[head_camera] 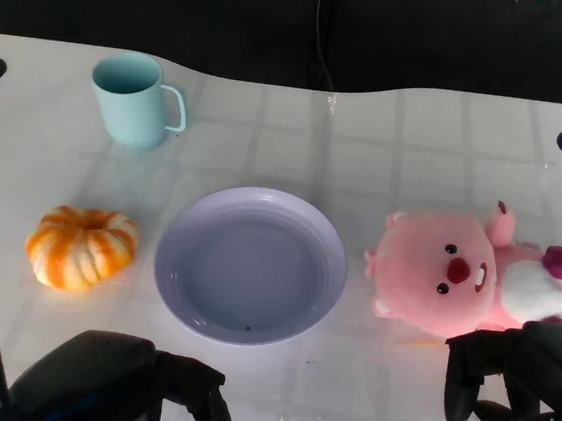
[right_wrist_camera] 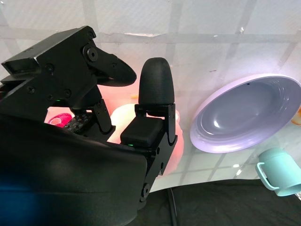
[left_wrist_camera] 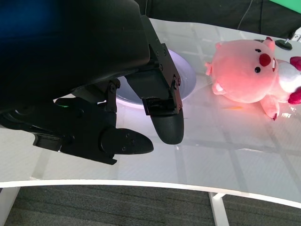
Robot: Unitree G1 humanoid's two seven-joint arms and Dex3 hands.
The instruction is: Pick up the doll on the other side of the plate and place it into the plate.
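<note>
Head view alone takes in most of the white table (head_camera: 388, 151): a lilac plate (head_camera: 251, 265) near the middle, a pale blue mug (head_camera: 132, 98) far to the left, and an orange-and-white pumpkin (head_camera: 81, 247) just left of the plate; the left wrist view shows neither mug nor pumpkin, while the right wrist view catches the mug beyond the plate's rim. Only the left wrist view shows the table's near edge and the grey floor below it.

Plate and mug both hold nothing; the plate's shallow bowl shows only a tiny dark speck near its front.

Doll (head_camera: 460, 274) — a pink plush animal with a red nose, black bead eyes, white teeth, a white belly and a magenta paw — lies on its back on the table, right of the plate and close to it, head toward the plate.

Right hand (head_camera: 519, 381) hovers just near of the doll, fingers apart and holding nothing; left hand (head_camera: 112, 384) sits at the near left — fingers loosely spread, also holding nothing.
</note>
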